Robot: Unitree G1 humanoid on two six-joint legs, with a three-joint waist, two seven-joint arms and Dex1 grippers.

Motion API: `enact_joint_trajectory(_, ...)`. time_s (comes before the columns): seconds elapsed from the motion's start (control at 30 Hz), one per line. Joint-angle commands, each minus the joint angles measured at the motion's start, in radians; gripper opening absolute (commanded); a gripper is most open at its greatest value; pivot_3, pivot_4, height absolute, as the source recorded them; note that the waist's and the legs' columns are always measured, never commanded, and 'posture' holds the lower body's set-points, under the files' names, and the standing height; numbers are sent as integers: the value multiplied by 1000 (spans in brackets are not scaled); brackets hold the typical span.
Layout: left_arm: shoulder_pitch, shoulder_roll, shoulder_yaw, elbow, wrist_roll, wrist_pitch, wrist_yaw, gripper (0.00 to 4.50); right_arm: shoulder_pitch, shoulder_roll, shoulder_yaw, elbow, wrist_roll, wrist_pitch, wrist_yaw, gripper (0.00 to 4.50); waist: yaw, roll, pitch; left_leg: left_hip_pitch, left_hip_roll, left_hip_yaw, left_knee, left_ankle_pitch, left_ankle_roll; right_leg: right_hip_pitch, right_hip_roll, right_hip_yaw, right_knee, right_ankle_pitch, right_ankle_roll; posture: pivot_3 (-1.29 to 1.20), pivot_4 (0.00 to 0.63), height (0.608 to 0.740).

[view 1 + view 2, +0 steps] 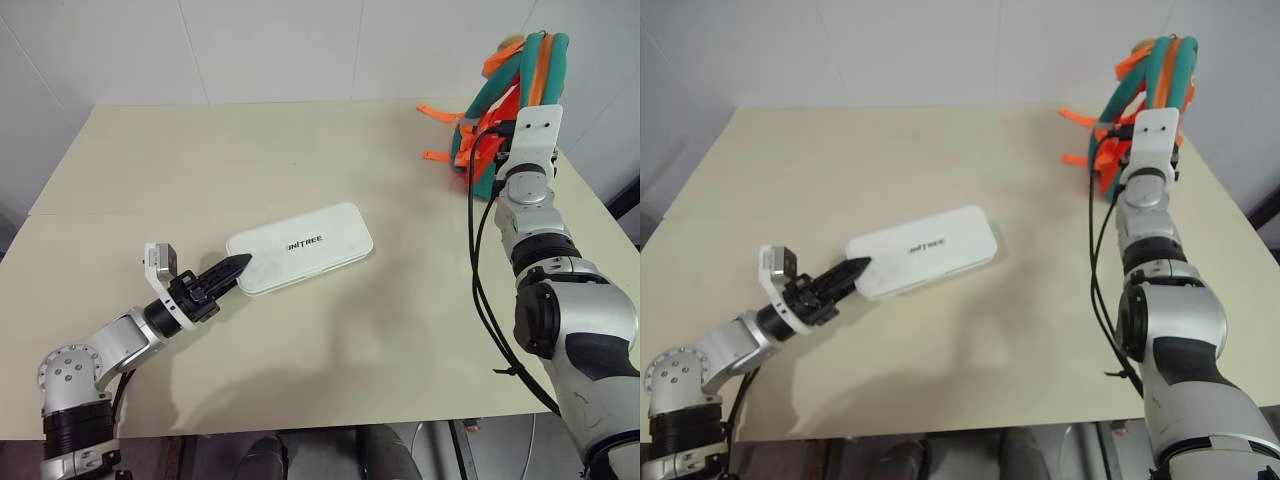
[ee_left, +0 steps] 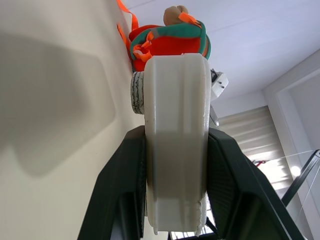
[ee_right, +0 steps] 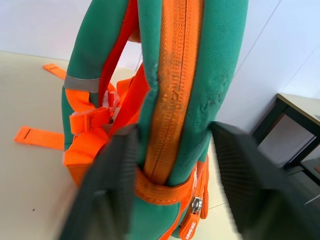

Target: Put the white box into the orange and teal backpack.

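I see left gripper clamped on white box; right gripper straddling orange and teal backpack, grip unclear.

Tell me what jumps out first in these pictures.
The orange and teal backpack stands upright at the table's far right corner, the right tool straddling its zippered edge. Nearer the middle lies the white box, its near end clamped in the left tool.
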Motion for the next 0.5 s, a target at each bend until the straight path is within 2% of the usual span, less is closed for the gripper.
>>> enact_joint_trajectory(0.03, 6, 16, 5, -37, -38, -17, -13, 1273, -34, -2, -9, -12, 2, -11, -10, 1586, 0, 0, 0, 0, 0, 0, 0, 0, 0, 0, 0, 0, 0, 0, 0, 0, 150, 740)
enact_joint_trajectory(0.17, 9, 21, 5, -37, -38, -21, -14, 1273, -35, -2, -12, -12, 5, -11, -9, 371, 0, 0, 0, 0, 0, 0, 0, 0, 0, 0, 0, 0, 0, 0, 0, 0, 150, 740)
enact_joint_trajectory(0.2, 9, 26, 4, -34, -36, -19, -15, 1273, -36, -2, -12, -12, 5, -11, -9, 218, 0, 0, 0, 0, 0, 0, 0, 0, 0, 0, 0, 0, 0, 0, 0, 0, 150, 740)
enact_joint_trajectory(0.5, -8, 57, -1, -5, -23, -20, -32, 1273, -35, -9, -38, -29, 39, -4, 4, 216, 0, 0, 0, 0, 0, 0, 0, 0, 0, 0, 0, 0, 0, 0, 0, 0, 150, 740)
